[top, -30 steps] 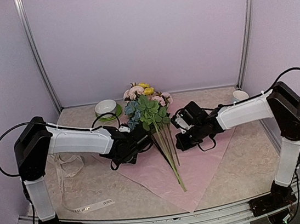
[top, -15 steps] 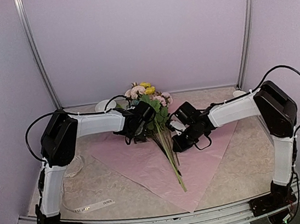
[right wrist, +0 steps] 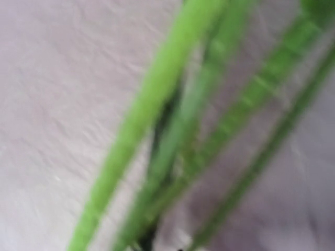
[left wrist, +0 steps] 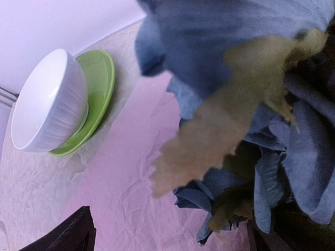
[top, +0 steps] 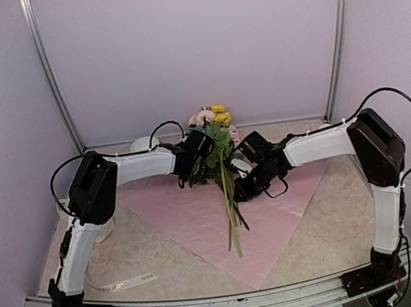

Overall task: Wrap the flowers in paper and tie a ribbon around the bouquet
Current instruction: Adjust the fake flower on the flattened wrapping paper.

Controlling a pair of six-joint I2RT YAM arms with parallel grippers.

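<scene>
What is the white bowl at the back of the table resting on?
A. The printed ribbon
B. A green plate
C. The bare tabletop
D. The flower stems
B: the left wrist view shows the white bowl sitting on a green plate, whose rim sticks out from under it.
</scene>
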